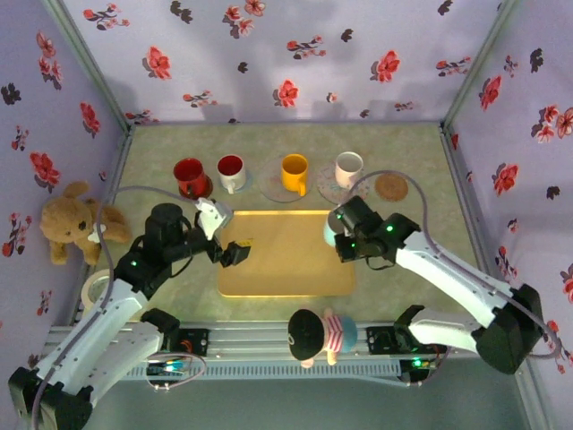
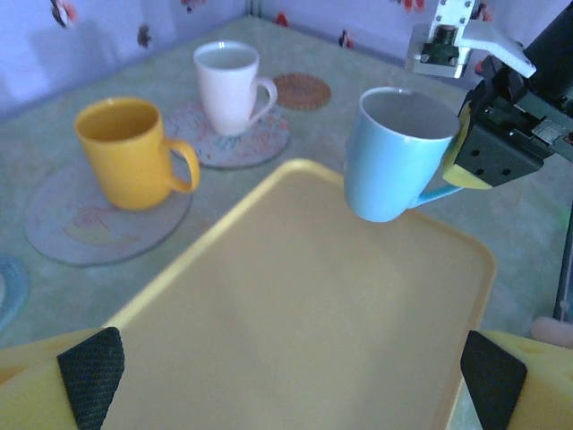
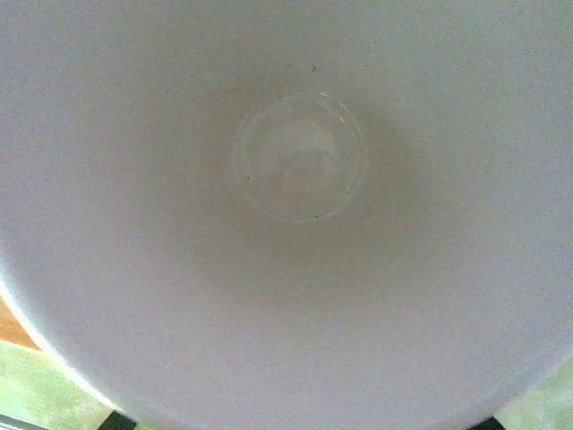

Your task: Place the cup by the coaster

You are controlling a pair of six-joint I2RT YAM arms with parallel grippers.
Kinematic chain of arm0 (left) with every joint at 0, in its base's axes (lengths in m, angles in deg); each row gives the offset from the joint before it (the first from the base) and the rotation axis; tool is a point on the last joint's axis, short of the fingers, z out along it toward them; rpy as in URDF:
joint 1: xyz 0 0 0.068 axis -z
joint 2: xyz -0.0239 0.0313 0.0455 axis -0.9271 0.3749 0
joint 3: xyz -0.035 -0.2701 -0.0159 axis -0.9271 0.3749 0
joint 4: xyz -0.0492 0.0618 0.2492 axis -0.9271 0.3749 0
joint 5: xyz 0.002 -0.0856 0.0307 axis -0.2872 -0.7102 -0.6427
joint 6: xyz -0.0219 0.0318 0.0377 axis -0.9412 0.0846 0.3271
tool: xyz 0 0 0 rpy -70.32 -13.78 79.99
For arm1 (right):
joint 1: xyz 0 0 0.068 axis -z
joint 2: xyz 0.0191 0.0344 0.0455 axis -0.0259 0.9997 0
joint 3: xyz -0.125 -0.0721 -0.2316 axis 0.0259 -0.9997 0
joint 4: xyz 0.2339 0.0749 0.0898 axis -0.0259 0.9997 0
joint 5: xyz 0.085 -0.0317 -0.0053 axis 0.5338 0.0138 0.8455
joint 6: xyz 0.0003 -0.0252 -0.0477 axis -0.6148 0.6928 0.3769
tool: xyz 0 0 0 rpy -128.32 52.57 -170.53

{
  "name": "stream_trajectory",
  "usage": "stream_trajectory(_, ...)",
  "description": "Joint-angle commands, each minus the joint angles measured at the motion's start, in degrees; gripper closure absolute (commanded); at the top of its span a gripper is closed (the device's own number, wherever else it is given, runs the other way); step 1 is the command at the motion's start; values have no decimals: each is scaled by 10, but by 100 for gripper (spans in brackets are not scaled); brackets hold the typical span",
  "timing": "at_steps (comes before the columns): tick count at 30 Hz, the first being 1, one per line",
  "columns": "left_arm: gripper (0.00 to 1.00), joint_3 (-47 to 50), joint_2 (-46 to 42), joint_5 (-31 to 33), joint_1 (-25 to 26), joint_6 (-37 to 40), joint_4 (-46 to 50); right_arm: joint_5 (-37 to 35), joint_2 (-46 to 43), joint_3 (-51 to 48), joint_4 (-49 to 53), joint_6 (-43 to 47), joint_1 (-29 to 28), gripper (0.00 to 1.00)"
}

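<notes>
Floral-walled cell, green tabletop (image 1: 269, 143). Item one: blue cup (image 2: 394, 157), clamped at the handle in my right gripper (image 2: 474, 152), over the far right corner of the yellow tray (image 2: 295, 340). Item two: cork coaster (image 2: 302, 90), beyond the tray, beside the white mug (image 2: 231, 85). My left gripper (image 1: 235, 252) is at the tray's left edge, jaws wide apart.

Top camera looks down from the near edge. Left wrist, low, crosses the same tray (image 1: 286, 260). Right wrist peers closely into the cup (image 3: 300, 161).
</notes>
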Motion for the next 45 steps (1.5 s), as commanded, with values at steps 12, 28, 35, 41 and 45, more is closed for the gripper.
stream_trajectory(12, 0, -52, 106, 103, 6, -17, -148, -23, 54, 151, 38, 38, 219, 100)
stream_trajectory(28, 0, -91, 295, 101, 4, -38, -284, -41, 269, 236, -75, 74, 344, 100)
stream_trajectory(35, 0, -98, 350, 100, 3, -61, -318, -28, 360, 286, -102, 77, 370, 100)
stream_trajectory(41, 0, -108, 380, 100, 3, -71, -330, -30, 412, 319, -96, 83, 380, 100)
stream_trajectory(45, 0, -110, 392, 100, 3, -76, -335, -32, 428, 326, -96, 84, 383, 100)
